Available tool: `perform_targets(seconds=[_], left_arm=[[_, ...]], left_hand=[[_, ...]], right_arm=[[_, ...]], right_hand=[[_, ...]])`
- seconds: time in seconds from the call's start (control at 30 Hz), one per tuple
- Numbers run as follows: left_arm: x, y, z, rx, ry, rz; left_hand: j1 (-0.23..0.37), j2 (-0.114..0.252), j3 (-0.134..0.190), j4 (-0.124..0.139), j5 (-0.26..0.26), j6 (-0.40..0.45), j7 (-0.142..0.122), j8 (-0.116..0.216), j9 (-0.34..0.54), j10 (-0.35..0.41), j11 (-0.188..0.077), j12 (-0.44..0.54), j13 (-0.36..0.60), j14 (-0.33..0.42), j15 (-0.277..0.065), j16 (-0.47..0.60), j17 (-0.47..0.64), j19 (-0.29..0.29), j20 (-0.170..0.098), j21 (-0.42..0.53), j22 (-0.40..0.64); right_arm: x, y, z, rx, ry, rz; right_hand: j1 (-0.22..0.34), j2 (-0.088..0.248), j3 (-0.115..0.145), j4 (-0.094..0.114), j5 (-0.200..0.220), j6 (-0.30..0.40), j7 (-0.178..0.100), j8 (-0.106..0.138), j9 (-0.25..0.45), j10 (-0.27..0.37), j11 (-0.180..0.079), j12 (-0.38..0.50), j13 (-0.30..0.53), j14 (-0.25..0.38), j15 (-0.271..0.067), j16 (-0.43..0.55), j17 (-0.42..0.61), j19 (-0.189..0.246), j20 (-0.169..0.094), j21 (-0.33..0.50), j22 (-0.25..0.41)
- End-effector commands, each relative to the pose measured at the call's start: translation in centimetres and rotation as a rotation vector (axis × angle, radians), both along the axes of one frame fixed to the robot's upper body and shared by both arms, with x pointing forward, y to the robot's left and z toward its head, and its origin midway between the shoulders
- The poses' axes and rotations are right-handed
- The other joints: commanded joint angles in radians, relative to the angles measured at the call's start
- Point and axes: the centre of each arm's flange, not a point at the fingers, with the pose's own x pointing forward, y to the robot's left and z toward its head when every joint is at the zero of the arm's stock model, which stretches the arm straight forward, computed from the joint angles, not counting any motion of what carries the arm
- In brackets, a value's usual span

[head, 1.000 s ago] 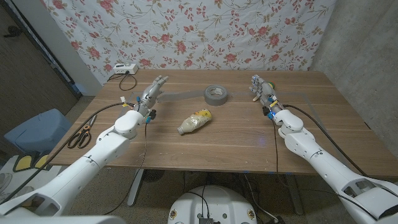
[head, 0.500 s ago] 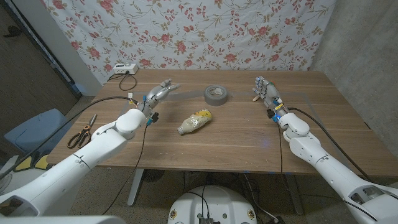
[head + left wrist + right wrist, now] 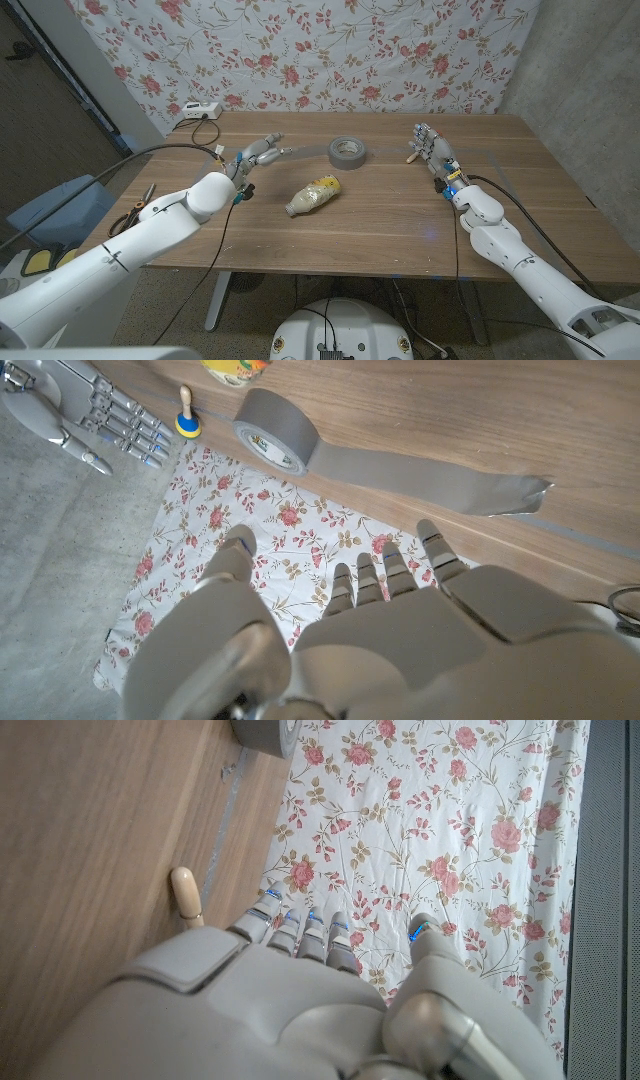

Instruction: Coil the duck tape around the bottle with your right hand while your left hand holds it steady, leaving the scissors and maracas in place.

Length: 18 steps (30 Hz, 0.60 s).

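floral backdrop, wooden table [image 3: 380, 215]: bottle [image 3: 314, 195] lies mid-table, duck tape [image 3: 347, 151] behind it with a strip pulled out. left robot hand [image 3: 258, 153] has swung inward toward that strip, fingers spread, empty; right robot hand [image 3: 428, 143] empty near maracas [image 3: 410, 153]. nothing held yet.

Grey tape roll [image 3: 347, 151], yellowish bottle [image 3: 314, 194], orange-handled scissors [image 3: 130, 212], red-rose white backdrop [image 3: 300, 50], brown wood table [image 3: 380, 220].

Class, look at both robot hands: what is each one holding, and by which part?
Nothing is held. The left robot hand hovers open near the tape's loose strip; the right robot hand is open beside the maraca.
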Motion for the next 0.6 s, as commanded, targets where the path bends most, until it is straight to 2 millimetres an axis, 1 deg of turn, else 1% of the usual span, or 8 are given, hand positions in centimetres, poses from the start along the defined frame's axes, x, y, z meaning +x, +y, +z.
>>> perform_targets(seconds=[0.03,0.27,0.3,0.37,0.4,0.43,0.47,0.6], left_arm=[[-1.9,-1.1,0.4,0.181,0.023,0.077],[-2.4,-2.2,0.6,0.278,0.045,0.103],[-2.3,-2.4,0.6,0.294,0.053,0.102],[-2.3,-2.7,0.6,0.316,0.069,0.098],[-2.3,-2.9,0.6,0.331,0.076,0.095],[-2.2,-3.0,0.6,0.345,0.086,0.091],[-2.2,-3.2,0.6,0.356,0.096,0.086],[-2.0,-3.6,0.6,0.398,0.126,0.075]], left_hand=[[0.026,0.001,0.01,-0.005,-0.007,0.023,0.011,0.008,0.004,0.013,0.003,0.007,0.007,0.015,-0.004,0.012,0.002,0.014,0.002,0.0,0.001],[0.035,-0.016,0.002,-0.005,-0.01,0.045,0.014,0.012,0.005,0.019,-0.002,0.009,0.01,0.024,-0.007,0.014,0.004,0.021,0.001,-0.002,0.001],[0.033,-0.027,-0.003,-0.005,-0.011,0.047,0.01,0.012,0.006,0.02,-0.006,0.009,0.011,0.025,-0.011,0.014,0.005,0.022,-0.004,-0.002,0.001],[0.032,-0.042,-0.012,-0.003,-0.01,0.035,0.011,0.005,0.006,0.019,-0.002,0.008,0.012,0.024,-0.007,0.014,0.007,0.022,0.001,-0.005,0.001],[0.031,-0.053,-0.018,-0.003,-0.01,0.033,0.007,0.002,0.006,0.02,-0.005,0.008,0.013,0.023,-0.009,0.013,0.008,0.023,-0.002,-0.006,0.001],[0.031,-0.057,-0.02,-0.002,-0.009,0.031,0.009,0.0,0.006,0.018,-0.004,0.007,0.014,0.02,-0.005,0.011,0.008,0.023,0.0,-0.007,0.001],[0.03,-0.073,-0.03,-0.001,-0.007,0.031,0.008,-0.002,0.007,0.015,-0.003,0.005,0.015,0.013,-0.003,0.008,0.009,0.02,-0.002,-0.01,0.001],[0.027,-0.09,-0.04,0.001,-0.003,0.027,0.008,-0.006,0.007,0.009,-0.001,0.003,0.017,0.009,-0.001,0.006,0.011,0.014,-0.001,-0.015,0.001]], right_arm=[[-0.8,0.0,0.2,0.0,-0.042,0.025],[-1.3,-0.2,0.1,0.005,-0.06,0.028],[-1.3,-0.2,0.1,0.006,-0.061,0.028],[-1.5,-0.3,0.1,0.006,-0.065,0.027],[-1.5,-0.4,0.0,0.009,-0.064,0.028],[-1.6,-0.4,0.0,0.015,-0.063,0.026],[-1.6,-0.4,0.0,0.008,-0.067,0.026],[-1.8,-0.6,-0.2,0.019,-0.064,0.024]], right_hand=[[0.0,-0.002,0.003,-0.002,0.004,0.012,0.003,0.007,0.006,0.008,0.002,0.007,0.006,0.003,0.009,0.008,0.005,0.008,0.002,-0.002,0.002],[0.0,-0.002,0.003,-0.003,0.003,0.016,0.004,0.008,0.006,0.01,0.002,0.007,0.006,0.006,0.009,0.009,0.005,0.009,0.003,-0.003,0.002],[0.0,-0.003,0.003,-0.003,0.003,0.016,0.004,0.008,0.006,0.01,0.002,0.007,0.006,0.006,0.009,0.009,0.005,0.01,0.003,-0.004,0.002],[0.0,-0.003,0.003,-0.003,0.003,0.016,0.003,0.008,0.006,0.012,0.003,0.008,0.006,0.007,0.011,0.009,0.005,0.011,0.003,-0.004,0.002],[0.0,-0.003,0.003,-0.003,0.003,0.016,0.003,0.008,0.006,0.012,0.003,0.008,0.006,0.007,0.011,0.009,0.005,0.012,0.004,-0.003,0.002],[0.0,-0.003,0.003,-0.003,0.003,0.017,0.003,0.008,0.006,0.012,0.003,0.008,0.006,0.008,0.012,0.009,0.005,0.012,0.004,-0.003,0.002],[0.0,-0.003,0.003,-0.004,0.003,0.017,0.004,0.008,0.006,0.012,0.003,0.008,0.006,0.008,0.011,0.009,0.005,0.012,0.004,-0.004,0.002],[-0.001,-0.003,0.003,-0.004,0.003,0.018,0.004,0.008,0.006,0.013,0.004,0.008,0.006,0.01,0.012,0.009,0.005,0.014,0.004,-0.004,0.002]])
